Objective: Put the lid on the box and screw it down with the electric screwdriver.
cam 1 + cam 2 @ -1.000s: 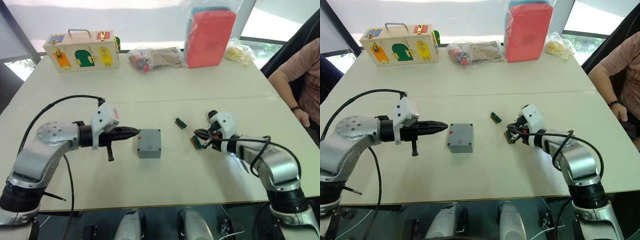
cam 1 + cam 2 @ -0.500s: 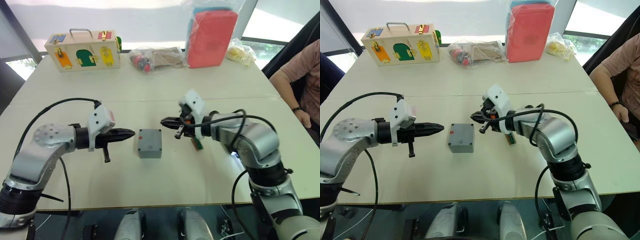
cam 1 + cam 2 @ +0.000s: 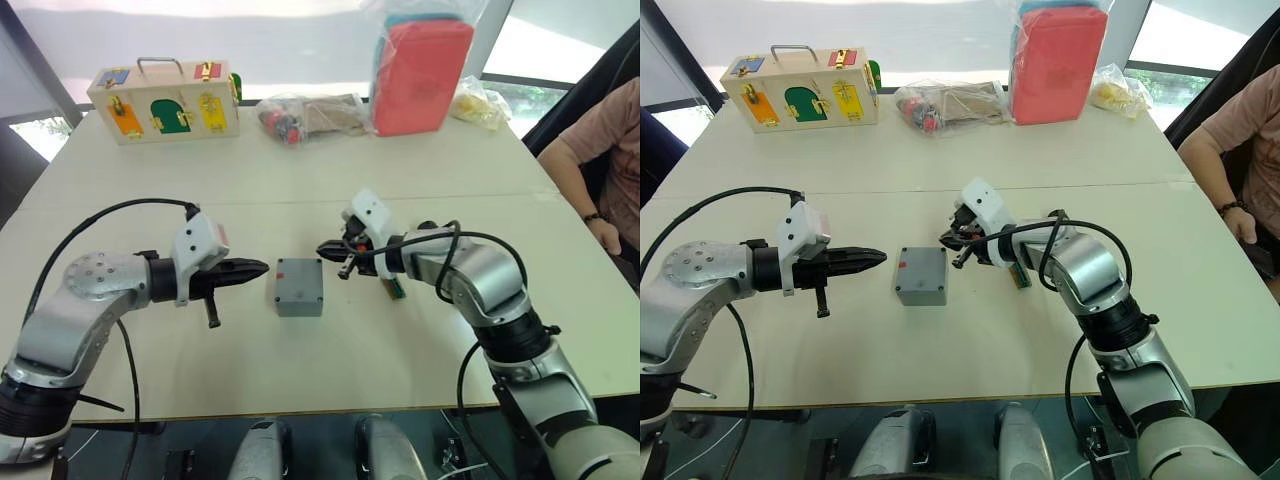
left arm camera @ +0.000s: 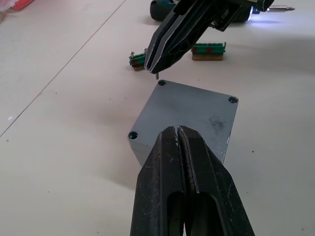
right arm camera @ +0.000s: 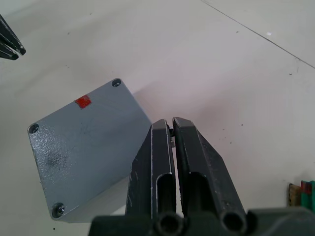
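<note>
Left wrist view | lid (image 4: 189, 115) sat on box | right claw (image 4: 153, 66) pinched a tiny screw (image 4: 156, 74) over a corner hole | left claw (image 4: 178, 135) pressed together, empty.

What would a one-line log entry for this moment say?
lid: on box | left hand: shut, beside box, apart | right hand: shut, tip near box corner | electric screwdriver: on table, unheld
</note>
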